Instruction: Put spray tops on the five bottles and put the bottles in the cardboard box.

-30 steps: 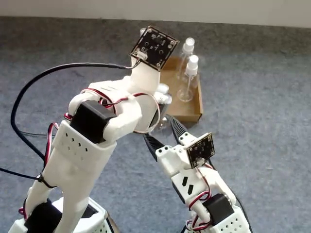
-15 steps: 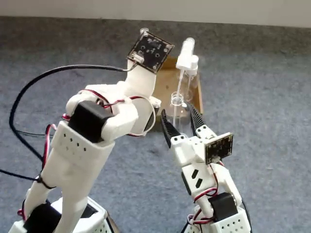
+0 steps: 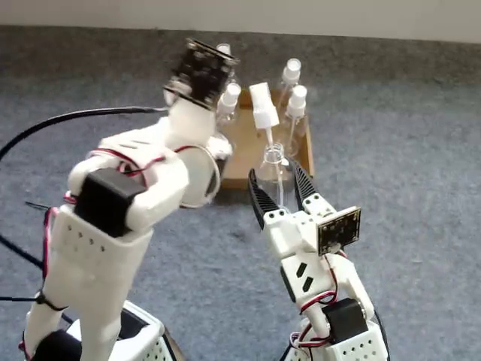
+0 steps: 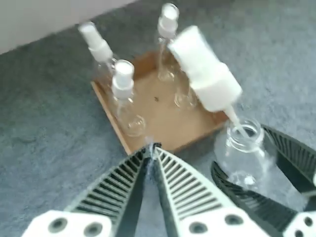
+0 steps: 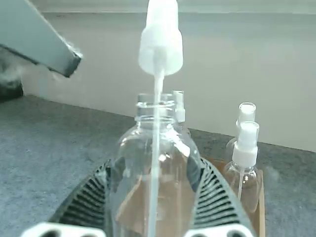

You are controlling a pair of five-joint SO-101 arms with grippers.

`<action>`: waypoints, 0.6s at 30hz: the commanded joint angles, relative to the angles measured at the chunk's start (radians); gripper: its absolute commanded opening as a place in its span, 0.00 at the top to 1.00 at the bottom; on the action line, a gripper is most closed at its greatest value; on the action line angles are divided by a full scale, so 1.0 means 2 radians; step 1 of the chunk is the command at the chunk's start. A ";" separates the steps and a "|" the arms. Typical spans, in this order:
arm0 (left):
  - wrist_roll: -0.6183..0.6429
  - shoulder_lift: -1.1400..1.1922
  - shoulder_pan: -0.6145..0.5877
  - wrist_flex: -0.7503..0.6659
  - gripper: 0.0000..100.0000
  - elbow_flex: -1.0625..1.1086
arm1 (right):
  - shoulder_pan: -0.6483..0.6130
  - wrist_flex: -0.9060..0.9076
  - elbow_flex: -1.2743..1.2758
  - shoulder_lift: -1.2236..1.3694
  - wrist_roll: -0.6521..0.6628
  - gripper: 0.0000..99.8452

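My right gripper point(image 3: 273, 170) is shut on a clear bottle point(image 3: 275, 161), held upright just in front of the cardboard box point(image 3: 246, 144). A white spray top point(image 3: 263, 105) stands loosely in the bottle's neck. It is raised and tilted, with its tube down inside the bottle. In the right wrist view the bottle point(image 5: 153, 148) sits between both fingers and the spray top point(image 5: 160, 42) hovers above the neck. My left gripper point(image 4: 150, 148) is shut with nothing in it, off to the side of the spray top point(image 4: 205, 69) and above the box's near edge.
Several capped bottles point(image 3: 297, 105) stand in the cardboard box point(image 4: 163, 111) on grey carpet. The left arm's bulky body point(image 3: 143, 180) rises beside the box. A cable point(image 3: 75, 119) runs over the carpet at the left.
The left arm let go of the spray top and moved slightly to the left. The spray top now leans left in the bottle. The right gripper moved up to the box with the bottle, then kept still.
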 commanded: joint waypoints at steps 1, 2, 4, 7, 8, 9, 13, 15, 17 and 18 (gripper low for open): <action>-0.005 -0.017 -0.063 -0.056 0.99 0.000 | 0.007 -0.036 -0.056 -0.006 -0.005 1.00; -0.020 -0.017 -0.068 -0.064 0.99 0.000 | 0.007 -0.044 -0.072 -0.003 -0.005 1.00; -0.054 -0.020 -0.069 -0.075 0.99 -0.001 | 0.007 -0.062 -0.098 -0.001 -0.005 1.00; -0.086 -0.023 -0.069 -0.090 0.99 -0.007 | 0.006 -0.083 -0.119 -0.001 -0.005 1.00; -0.090 -0.023 -0.069 -0.098 0.98 -0.007 | 0.006 -0.082 -0.118 -0.001 -0.005 1.00; -0.090 -0.024 -0.069 -0.102 0.96 -0.015 | 0.006 -0.082 -0.112 -0.003 -0.005 1.00; -0.090 -0.024 -0.059 -0.109 0.84 -0.071 | 0.005 -0.085 -0.084 -0.005 -0.005 1.00; -0.091 -0.022 -0.030 -0.109 0.83 -0.096 | 0.005 -0.086 -0.072 -0.005 -0.005 1.00; -0.091 -0.016 -0.005 -0.107 0.83 -0.115 | 0.005 -0.086 -0.064 -0.005 -0.005 0.99; -0.091 -0.012 0.008 -0.107 0.83 -0.122 | 0.005 -0.084 -0.063 -0.005 -0.005 0.99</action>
